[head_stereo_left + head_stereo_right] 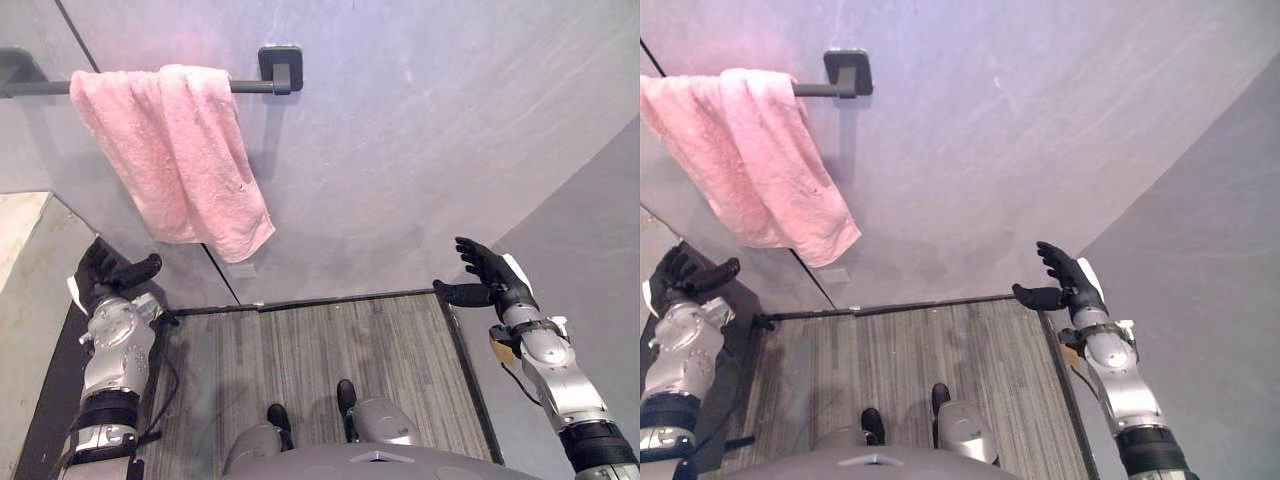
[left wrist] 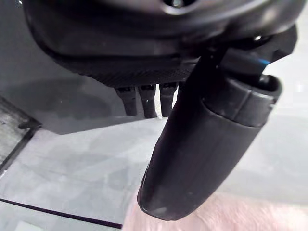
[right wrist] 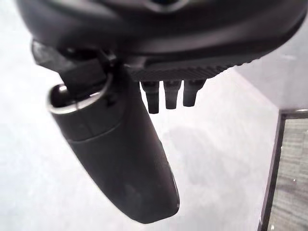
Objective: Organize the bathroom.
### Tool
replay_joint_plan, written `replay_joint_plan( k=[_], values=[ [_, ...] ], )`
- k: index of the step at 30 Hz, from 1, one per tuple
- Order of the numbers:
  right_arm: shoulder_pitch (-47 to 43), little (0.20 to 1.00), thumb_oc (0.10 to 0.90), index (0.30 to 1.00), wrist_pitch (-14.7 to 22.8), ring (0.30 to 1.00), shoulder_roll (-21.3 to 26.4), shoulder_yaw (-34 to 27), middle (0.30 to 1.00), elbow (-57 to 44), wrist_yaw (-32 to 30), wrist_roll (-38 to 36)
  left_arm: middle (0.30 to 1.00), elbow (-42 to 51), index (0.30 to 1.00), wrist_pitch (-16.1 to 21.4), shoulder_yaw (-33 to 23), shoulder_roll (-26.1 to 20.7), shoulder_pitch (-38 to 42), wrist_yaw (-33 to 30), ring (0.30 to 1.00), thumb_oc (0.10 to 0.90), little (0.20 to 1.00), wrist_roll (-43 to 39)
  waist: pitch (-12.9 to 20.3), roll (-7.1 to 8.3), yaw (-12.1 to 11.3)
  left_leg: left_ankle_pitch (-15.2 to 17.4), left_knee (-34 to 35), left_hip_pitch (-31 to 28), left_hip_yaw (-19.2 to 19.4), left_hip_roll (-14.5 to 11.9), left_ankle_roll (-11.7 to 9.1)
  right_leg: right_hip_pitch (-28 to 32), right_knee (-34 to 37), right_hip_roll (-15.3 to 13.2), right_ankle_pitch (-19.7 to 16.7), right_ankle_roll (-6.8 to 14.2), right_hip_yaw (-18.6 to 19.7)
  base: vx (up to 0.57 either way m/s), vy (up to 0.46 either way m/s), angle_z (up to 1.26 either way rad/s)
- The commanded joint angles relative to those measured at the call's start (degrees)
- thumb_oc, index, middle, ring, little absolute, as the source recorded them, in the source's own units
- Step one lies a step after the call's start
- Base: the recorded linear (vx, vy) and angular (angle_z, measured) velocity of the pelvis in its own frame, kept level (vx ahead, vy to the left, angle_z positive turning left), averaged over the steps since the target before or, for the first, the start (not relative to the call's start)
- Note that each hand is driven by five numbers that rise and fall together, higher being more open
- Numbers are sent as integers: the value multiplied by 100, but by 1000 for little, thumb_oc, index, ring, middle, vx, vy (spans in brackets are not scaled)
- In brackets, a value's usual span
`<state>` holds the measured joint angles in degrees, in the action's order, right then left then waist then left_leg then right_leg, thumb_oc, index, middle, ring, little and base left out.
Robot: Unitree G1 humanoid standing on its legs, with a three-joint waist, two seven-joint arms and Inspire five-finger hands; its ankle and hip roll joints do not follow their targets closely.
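Observation:
A pink towel (image 1: 180, 150) hangs folded over a dark wall rail (image 1: 250, 87) at the upper left, its lower corner drooping to the right. My left hand (image 1: 105, 268) is raised below the towel, apart from it, with relaxed fingers and nothing in it. In the left wrist view its thumb (image 2: 202, 154) stands out, and a strip of pink towel (image 2: 250, 216) shows past it. My right hand (image 1: 485, 275) is lifted at the right by the wall corner, fingers straight, thumb out, holding nothing. The thumb (image 3: 120, 163) stands before bare wall in the right wrist view.
The rail's square bracket (image 1: 281, 68) sits on a pale grey wall. A striped grey floor mat (image 1: 310, 370) lies below, edged by a dark frame (image 1: 465, 370). A light counter or ledge (image 1: 25, 260) rises at the far left beside my left arm.

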<state>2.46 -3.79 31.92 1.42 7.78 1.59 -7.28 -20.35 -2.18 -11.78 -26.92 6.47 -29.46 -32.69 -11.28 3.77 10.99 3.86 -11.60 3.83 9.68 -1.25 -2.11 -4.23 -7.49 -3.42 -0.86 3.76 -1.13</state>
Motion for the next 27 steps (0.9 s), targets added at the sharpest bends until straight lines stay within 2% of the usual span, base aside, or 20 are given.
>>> replay_joint_plan(
  k=[1, 3, 5, 7, 9, 12, 15, 21, 23, 25, 26, 27],
  values=[
    [-769, 900, 800, 900, 369, 900, 389, -14, 900, -518, 241, -199, 900, 698, 900, 7, 44, -509, 395, 273, 900, 800, 900, 665, 175, -126, -97, 576, 11, -529, 28, -127, 341, -397, -179, -219, 167, 558, 247, 0, 0, 0],
    [-1065, 900, 800, 900, 294, 900, 447, 130, 900, -619, 411, -333, 900, 1317, 900, -76, 213, -585, 412, 618, 900, 800, 900, 963, 200, -133, -208, 558, 32, -539, 4, -136, 324, -332, -155, -213, 189, 545, 244, 16, -43, 2],
    [-1197, 900, 800, 900, 219, 900, 458, 184, 900, -672, 434, -348, 900, 1514, 900, -130, 258, -624, 426, 664, 900, 800, 900, 1064, 208, -134, -242, 558, 28, -538, 0, -139, 315, -315, -151, -212, 197, 539, 245, 9, -36, 1],
    [-1892, 900, 800, 900, -5, 900, 433, 562, 900, -763, 370, -419, 900, 1902, 900, -169, 385, -806, 627, 711, 900, 800, 900, 1184, 230, -150, -361, 560, 18, -558, -33, -157, 285, -261, -135, -221, 207, 528, 234, 17, -39, 1],
    [-2152, 900, 800, 900, -126, 900, 428, 689, 900, -777, 350, -496, 900, 1966, 900, -192, 414, -877, 708, 688, 900, 800, 900, 1182, 218, -154, -382, 564, 10, -567, -38, -167, 276, -240, -124, -223, 205, 525, 230, 0, 0, 0],
    [-3397, 900, 800, 900, -498, 900, 300, 1379, 900, -938, -5, -357, 900, 2087, 900, -179, 704, -996, 1156, 588, 900, 800, 900, 1220, 263, -173, -506, 584, -20, -595, -43, -207, 228, -158, -85, -233, 220, 500, 225, 20, -1, 6],
    [-4011, 900, 800, 900, -656, 900, 172, 1755, 900, -823, -138, -228, 900, 2159, 900, -285, 852, -1002, 1407, 518, 900, 800, 900, 1186, 308, -185, -561, 592, -2, -624, -48, -220, 209, -113, -52, -240, 229, 493, 234, 33, 39, 4],
    [-4625, 900, 800, 900, -885, 900, -111, 2139, 900, -466, -314, -421, 900, 2359, 900, -578, 981, -917, 1678, 506, 900, 800, 900, 1163, 371, -193, -655, 616, 0, -665, -59, -225, 198, -48, -47, -268, 259, 501, 258, 33, 41, 0],
    [-4701, 900, 800, 900, -1070, 900, -222, 2208, 900, -394, -355, -541, 900, 2430, 900, -662, 991, -874, 1720, 501, 900, 800, 900, 1227, 396, -188, -678, 630, -13, -673, -57, -232, 187, -31, -51, -282, 269, 509, 259, 25, 41, 2],
    [-4686, 900, 800, 900, -1382, 900, -350, 2247, 900, -321, -524, -1016, 900, 2487, 900, -699, 1023, -823, 1749, 434, 900, 800, 900, 1326, 411, -181, -675, 638, -8, -688, -40, -239, 188, -30, -56, -290, 270, 515, 274, 13, 42, 0],
    [-4616, 900, 800, 900, -1496, 900, -441, 2232, 900, -246, -698, -1482, 900, 2502, 900, -684, 1036, -805, 1750, 421, 900, 800, 900, 1350, 418, -178, -671, 641, -6, -693, -35, -239, 189, -28, -56, -293, 270, 517, 280, 14, 45, -2],
    [-4531, 900, 800, 900, -1454, 900, -528, 2209, 900, -151, -788, -1739, 900, 2489, 900, -671, 1042, -804, 1762, 422, 900, 800, 900, 1410, 427, -182, -659, 643, -1, -701, -25, -242, 191, -28, -53, -295, 268, 517, 288, 21, 49, -2]
  ],
)
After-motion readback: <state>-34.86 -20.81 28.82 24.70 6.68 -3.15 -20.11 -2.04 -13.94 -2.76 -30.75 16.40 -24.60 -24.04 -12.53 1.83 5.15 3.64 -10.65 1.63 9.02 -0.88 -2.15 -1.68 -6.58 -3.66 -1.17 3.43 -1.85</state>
